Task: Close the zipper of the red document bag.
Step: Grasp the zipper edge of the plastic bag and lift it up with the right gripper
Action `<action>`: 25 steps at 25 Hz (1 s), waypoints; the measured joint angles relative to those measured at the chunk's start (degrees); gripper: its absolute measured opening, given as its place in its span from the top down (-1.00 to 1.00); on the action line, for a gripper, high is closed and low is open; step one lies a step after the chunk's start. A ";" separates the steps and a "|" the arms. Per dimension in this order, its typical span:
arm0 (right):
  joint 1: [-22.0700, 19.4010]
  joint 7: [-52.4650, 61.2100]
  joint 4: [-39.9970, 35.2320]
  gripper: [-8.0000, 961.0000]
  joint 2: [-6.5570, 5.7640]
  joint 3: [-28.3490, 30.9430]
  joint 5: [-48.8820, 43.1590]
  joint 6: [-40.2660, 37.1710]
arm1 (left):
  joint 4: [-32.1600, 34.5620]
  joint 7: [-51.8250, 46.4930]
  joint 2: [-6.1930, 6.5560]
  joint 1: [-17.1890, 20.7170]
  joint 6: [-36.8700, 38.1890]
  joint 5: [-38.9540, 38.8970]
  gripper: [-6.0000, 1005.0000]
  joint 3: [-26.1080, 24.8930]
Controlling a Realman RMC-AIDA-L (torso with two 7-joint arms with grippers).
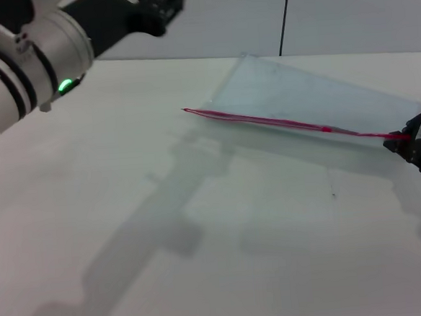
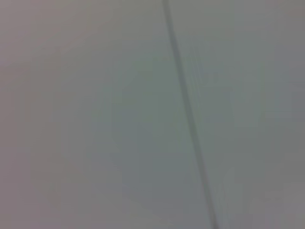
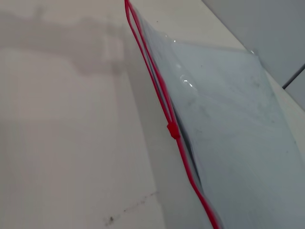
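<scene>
The red document bag [image 1: 300, 94] is a translucent pale blue pouch lying at the right of the white table [image 1: 127, 207]. Its near long edge, the red zipper [image 1: 266, 119], is lifted slightly off the surface. My right gripper [image 1: 411, 140] at the right edge is shut on the bag's corner, where the red strip ends. The small slider [image 1: 328, 129] sits a short way from that gripper. In the right wrist view the zipper [image 3: 152, 71] splits into two strands beyond the slider [image 3: 173, 130] and runs as one line on the gripper's side. My left gripper [image 1: 162, 6] hangs high at the back left, away from the bag.
The left arm [image 1: 23, 62] reaches across the upper left and casts a shadow on the table. A grey wall with a dark vertical line [image 1: 284, 15] stands behind the table. The left wrist view shows only that wall.
</scene>
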 joint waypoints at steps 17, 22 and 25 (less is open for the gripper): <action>0.75 0.02 0.42 0.88 0.09 -0.63 2.66 -0.06 | 2.49 -30.39 -3.66 -17.69 -43.64 45.23 -0.01 -13.31; 0.92 0.00 0.33 0.87 0.05 -1.36 4.49 -0.65 | 2.58 -29.51 -3.93 -20.52 -47.49 47.59 -0.01 -13.22; 1.08 -0.05 -0.27 0.88 0.00 -1.53 5.88 -1.79 | 2.57 -29.05 -4.20 -21.49 -48.26 47.94 -0.01 -13.23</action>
